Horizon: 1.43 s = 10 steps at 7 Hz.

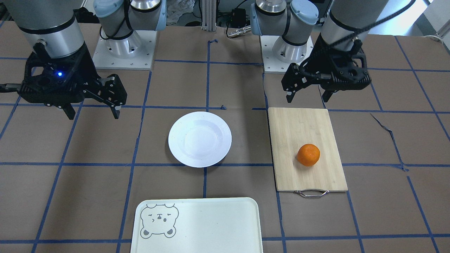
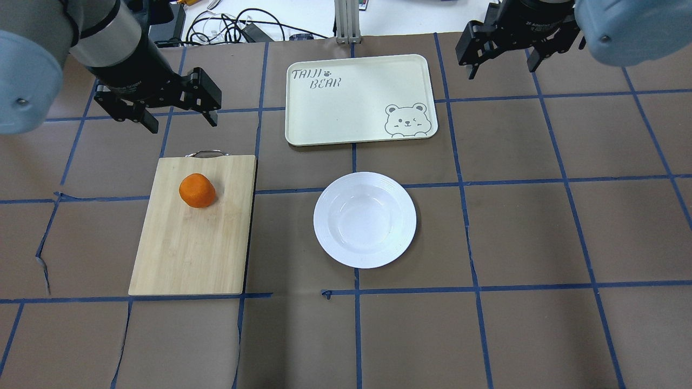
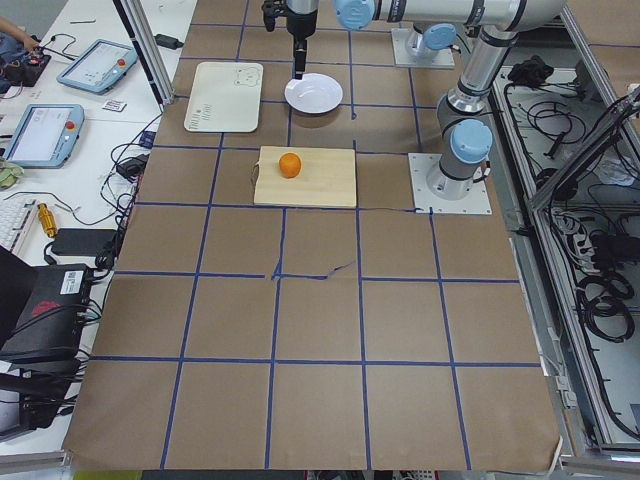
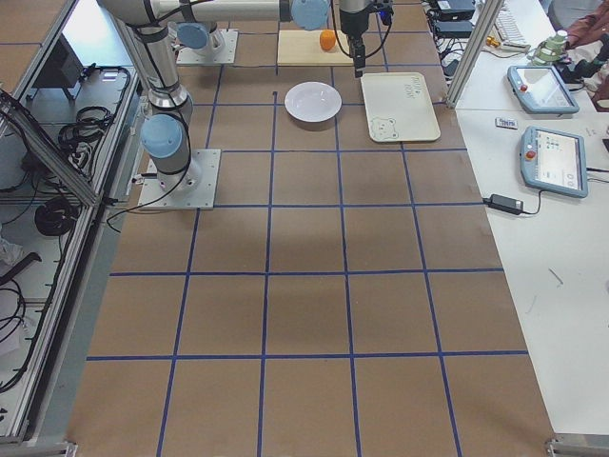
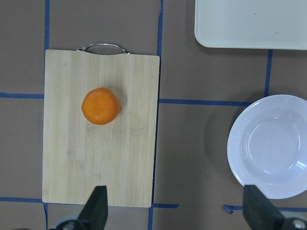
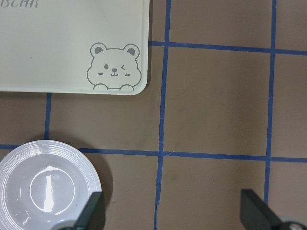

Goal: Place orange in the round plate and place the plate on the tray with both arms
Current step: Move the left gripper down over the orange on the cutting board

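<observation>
The orange [image 2: 197,190] rests on a bamboo cutting board [image 2: 189,254] on my left side, also seen in the left wrist view as the orange [image 5: 100,106]. The white round plate [image 2: 365,219] sits bare at the table's middle. Beyond it lies the cream tray [image 2: 346,113] with its bear drawing, with nothing on it. My left gripper [image 2: 183,125] hovers open over the board, holding nothing. My right gripper [image 2: 503,71] hangs open and empty to the right of the tray. In the front-facing view the left gripper [image 1: 307,100] is above the board and the right gripper [image 1: 93,115] is left of the plate [image 1: 199,139].
The cutting board has a metal handle [image 2: 205,154] on its far edge. Brown paper with blue tape lines covers the table [image 2: 486,324]. Cables and an aluminium post [image 2: 343,21] lie beyond the tray. Both arm bases [image 1: 123,52] stand at the robot's side.
</observation>
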Tool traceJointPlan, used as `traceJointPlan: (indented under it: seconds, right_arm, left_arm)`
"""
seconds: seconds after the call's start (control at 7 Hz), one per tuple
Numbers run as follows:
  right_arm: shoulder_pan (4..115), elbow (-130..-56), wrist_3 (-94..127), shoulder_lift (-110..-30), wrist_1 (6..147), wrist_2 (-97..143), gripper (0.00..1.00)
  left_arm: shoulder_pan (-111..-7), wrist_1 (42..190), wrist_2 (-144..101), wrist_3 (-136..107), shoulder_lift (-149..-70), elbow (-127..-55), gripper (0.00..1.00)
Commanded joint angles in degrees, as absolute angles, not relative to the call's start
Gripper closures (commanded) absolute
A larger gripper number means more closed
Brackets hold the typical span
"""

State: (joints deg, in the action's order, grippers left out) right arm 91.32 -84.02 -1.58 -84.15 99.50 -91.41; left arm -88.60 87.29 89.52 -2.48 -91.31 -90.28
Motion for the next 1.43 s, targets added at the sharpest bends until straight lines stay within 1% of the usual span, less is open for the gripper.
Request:
traceJointPlan:
  seconds: [0.0,0.14,0.29,0.57,1.0,1.14,1.29]
  right_arm:
    - [91.3,-84.0,-0.2,-84.2,99.5,-91.3,0.0]
    - [91.2,-84.0,-0.2,-84.2,99.2,-88.4,0.0]
    - [91.2,-84.0,-0.4,-84.2,99.1,-87.7,0.0]
    - [91.2,-84.0,-0.2,-84.4,99.3,-88.4,0.0]
    - [91.2,-84.0,-0.1,-84.6,99.1,-88.5,0.0]
    - [91.2,-84.0,-0.1,-84.6,99.1,-88.5,0.0]
    - [91.2,-84.0,0.0,-84.6,98.9,-88.5,0.0]
  left_arm:
    - [-87.5,87.0,90.2,-1.1,-98.6,-91.1,0.0]
    - [-87.1,83.6,91.4,-0.3,-103.0,-91.8,0.0]
    - [-86.2,82.0,98.4,-0.1,-106.5,-92.3,0.0]
    - [-83.9,81.0,100.8,0.4,-110.5,-92.8,0.0]
    - [-83.5,80.9,100.5,1.0,-115.3,-93.7,0.0]
    - [-83.5,81.2,100.6,1.7,-116.3,-93.7,0.05]
    - [-83.5,81.3,100.9,1.8,-116.9,-93.5,0.37]
